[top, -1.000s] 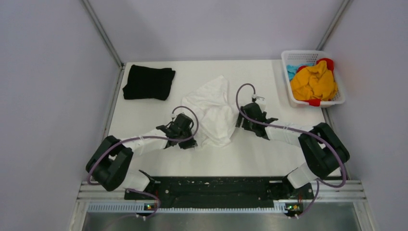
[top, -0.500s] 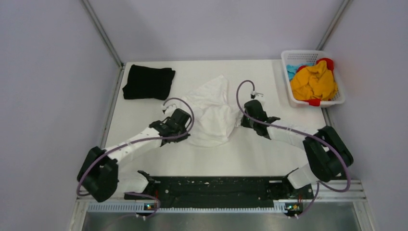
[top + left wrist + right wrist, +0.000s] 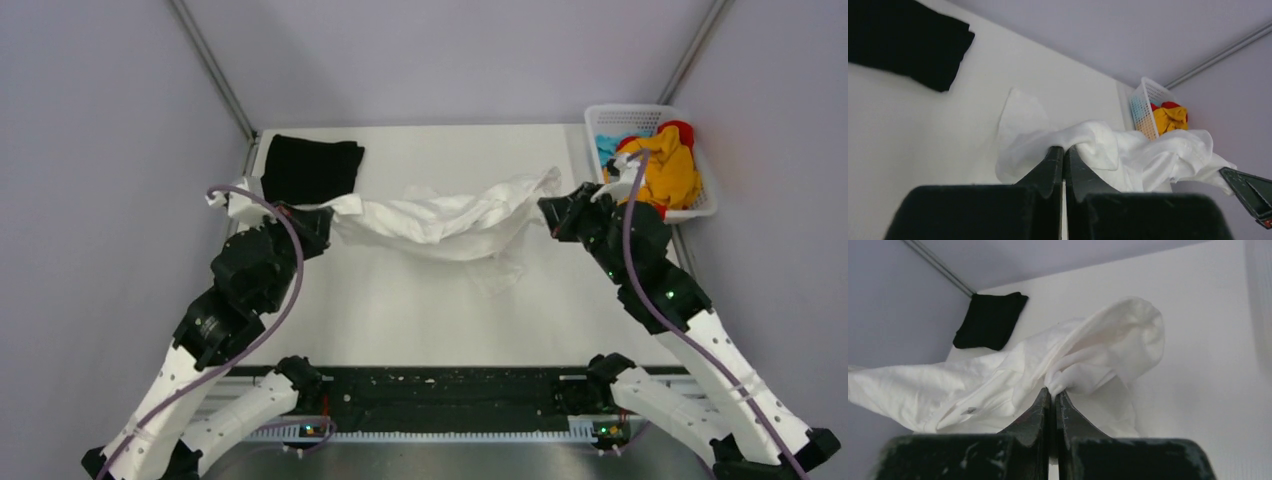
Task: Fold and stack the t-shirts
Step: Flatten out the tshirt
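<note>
Pale grey walls around a white flat bench (image 3: 420, 310), seen from above, with both arm bases at the near edge. Stretched across the middle of the bench, a white soft cloth t-shirt (image 3: 440, 220), held up as a long sagging band between the two tools. At its left end, the left tool (image 3: 312, 222), pressed together on a bunched edge of the cloth. From the left wrist, the dark fingers (image 3: 1050, 165) shut tight, with white folds spilling over and to the right of their tips. At its right end, the right tool (image 3: 552, 208), likewise clamped on a gathered corner. From the right wrist, closed fingertips (image 3: 1040, 407) with a knot of cloth pinched between them and the rest of the shirt trailing away to the left. Tools well apart, one near the left edge of the bench, the other near the right. Lowest in the middle of the band; cannot tell whether the drooping fold beneath touches the bench. Beyond the left tool, towards the far left corner, a black folded cloth t-shirt (image 3: 310, 170), lying flat on the bench behind the lifted white cloth. At the far right corner, just beyond the right tool, a white plastic lattice basket (image 3: 600, 113) holding yellow, red and blue clothes (image 3: 665, 170).
</note>
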You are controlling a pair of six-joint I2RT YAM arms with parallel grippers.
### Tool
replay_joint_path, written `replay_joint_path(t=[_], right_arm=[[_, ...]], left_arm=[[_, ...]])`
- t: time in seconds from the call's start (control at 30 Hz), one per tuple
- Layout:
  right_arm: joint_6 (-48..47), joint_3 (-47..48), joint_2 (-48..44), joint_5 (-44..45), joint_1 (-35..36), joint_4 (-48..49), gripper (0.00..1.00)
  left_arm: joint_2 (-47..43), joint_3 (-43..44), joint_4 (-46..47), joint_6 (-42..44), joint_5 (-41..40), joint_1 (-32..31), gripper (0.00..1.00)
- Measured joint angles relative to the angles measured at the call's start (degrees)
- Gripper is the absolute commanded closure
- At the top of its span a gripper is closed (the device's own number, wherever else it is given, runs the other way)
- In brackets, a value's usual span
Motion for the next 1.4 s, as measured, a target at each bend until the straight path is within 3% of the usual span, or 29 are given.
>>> replay_joint_path(t=[0.13,0.27,0.47,0.6,0.67,0.83,0.9,0.97,1.13,1.23,1.3,1.33,1.37,1.4], right_arm=[[-3.3,8.9,1.8,-0.2,0.0,-1.4,1.0],[-7.9,20.2,10.9,2.4,-0.4,-1.4,1.0],[-13.6,37.8,31.9,-0.9,-9.3,1.6,1.0],[-17.6,50.2,43.2,-2.8,-13.0,2.5,1.0],[-19.1,56.0,46.1,-3.7,-13.4,2.6,1.0],[-22.6,62.5,43.6,-4.1,-13.4,3.1,1.0],[-23.4,59.4,38.7,-3.3,-13.4,4.0,1.0],[-23.5,50.9,30.8,-2.7,-13.5,5.4,1.0],[-18.4,21.1,9.2,-2.8,-13.5,6.8,1.0],[-11.9,4.2,0.6,-5.4,-13.5,5.7,0.99],[-7.5,-7.0,-4.1,-8.6,-13.5,3.3,0.94],[-5.0,-12.4,-5.9,-10.5,-13.5,1.8,0.92],[-3.1,-17.0,-7.5,-12.2,-13.5,0.0,0.83],[-0.1,-22.9,-10.2,-14.7,-13.5,-3.0,0.67]], left_arm=[[3.6,8.5,2.2,4.9,-3.2,0.0,1.0],[15.0,18.1,4.4,10.2,-7.1,2.5,1.0],[39.1,38.3,4.4,12.8,4.9,20.2,1.0],[55.2,59.0,0.3,14.7,11.5,25.0,1.0],[58.1,65.2,-0.5,15.7,14.1,25.4,1.0],[53.9,67.7,-0.5,16.7,17.9,25.6,1.0],[49.7,64.9,0.8,16.9,18.8,25.9,1.0],[42.6,56.8,3.5,17.1,19.1,26.1,1.0],[22.9,25.7,11.1,16.3,18.5,26.3,1.0],[16.3,8.6,12.0,14.1,17.1,26.4,1.0],[13.9,-2.8,12.1,12.0,15.8,26.4,0.86],[13.7,-8.1,11.3,10.9,15.2,26.4,0.71],[13.5,-12.4,10.2,9.9,14.6,26.3,0.59],[13.3,-17.0,8.2,8.5,13.8,26.3,0.47]])
